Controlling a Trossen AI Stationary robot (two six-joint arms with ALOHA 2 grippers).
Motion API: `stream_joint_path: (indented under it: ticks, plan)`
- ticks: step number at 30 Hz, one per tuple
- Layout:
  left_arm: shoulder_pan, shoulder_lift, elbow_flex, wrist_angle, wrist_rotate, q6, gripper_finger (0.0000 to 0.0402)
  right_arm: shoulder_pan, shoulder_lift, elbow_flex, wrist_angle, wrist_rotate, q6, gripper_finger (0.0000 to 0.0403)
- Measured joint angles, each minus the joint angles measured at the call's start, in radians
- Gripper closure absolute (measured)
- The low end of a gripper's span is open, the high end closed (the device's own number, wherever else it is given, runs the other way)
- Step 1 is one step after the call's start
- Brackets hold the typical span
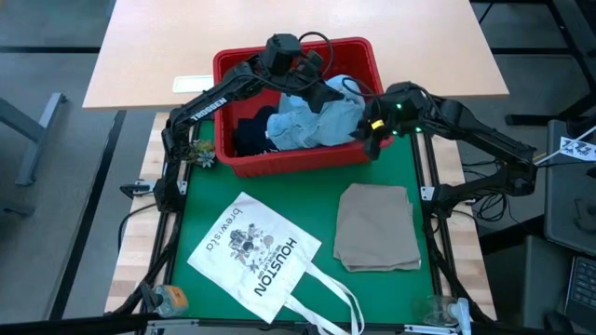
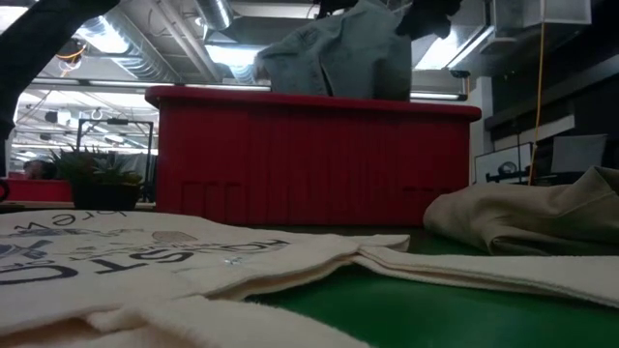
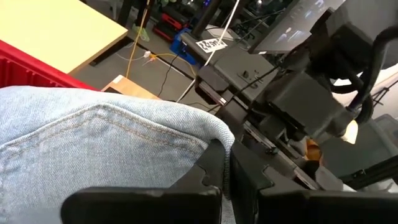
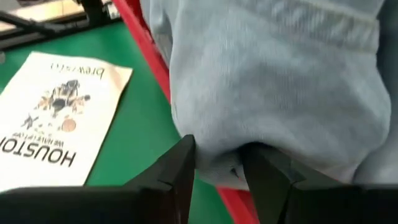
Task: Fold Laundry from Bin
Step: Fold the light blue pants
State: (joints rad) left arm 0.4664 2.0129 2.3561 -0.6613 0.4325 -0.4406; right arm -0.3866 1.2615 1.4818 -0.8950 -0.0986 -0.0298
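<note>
The light blue denim jeans [image 1: 312,121] lie bunched in the red bin [image 1: 289,160] at the table's far side, and one part is raised above the rim [image 2: 338,43]. A dark navy garment [image 1: 250,130] lies beside them in the bin. My left gripper [image 1: 324,93] reaches over the bin from the left and is shut on the jeans [image 3: 112,143]. My right gripper [image 1: 370,130] is at the bin's near right corner, closing on the jeans [image 4: 267,81]. A folded beige cloth [image 1: 377,228] lies flat on the green mat. My left gripper pinches a fold of the jeans next to a stitched pocket [image 3: 214,134] between its two fingers. The denim bulges up over the fingers. The rest of the jeans lies in the bin. My right gripper is closing on a bunched fold of the jeans [image 4: 217,152] between its two fingers, several layers by the look of it. The fold hangs over the bin's red rim [image 4: 149,46] at its near right corner. The denim sags slack around the fingers.
A white tote bag printed "HOUSTON" [image 1: 256,256] lies on the green mat [image 1: 307,195] at the near left. The folded beige cloth takes the mat's right part. A small plant [image 1: 200,154] stands left of the bin. A wooden table [image 1: 158,46] stands beyond the bin.
</note>
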Motion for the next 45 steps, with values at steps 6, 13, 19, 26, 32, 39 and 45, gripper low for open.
stream_joint_path:
  ticks: [6,13,19,26,32,39,45]
  plan:
    - [0.000,0.000,0.001,0.000,0.000,0.006,0.0396,0.000,0.018,0.000,0.014,0.000,0.001,0.0325]
    - [0.000,0.000,0.001,-0.002,0.000,0.085,0.0392,0.000,0.038,0.000,0.035,-0.001,-0.002,0.0385]
    - [0.004,0.000,0.001,0.000,-0.007,0.191,0.0344,0.000,0.035,0.022,0.055,0.001,-0.002,0.0396]
    - [0.037,-0.013,0.001,0.004,-0.060,0.283,0.0272,0.000,0.034,0.091,0.062,0.048,-0.006,0.0394]
    - [0.120,-0.112,0.002,-0.019,-0.106,0.340,0.0257,0.000,0.034,0.145,0.093,0.141,-0.004,0.0394]
    - [0.176,-0.243,0.003,-0.241,-0.128,0.340,0.0257,0.000,0.033,0.171,0.190,0.175,-0.005,0.0399]
    - [0.137,-0.322,0.002,-0.574,-0.127,0.322,0.0260,-0.002,0.033,0.172,0.280,0.210,-0.012,0.0399]
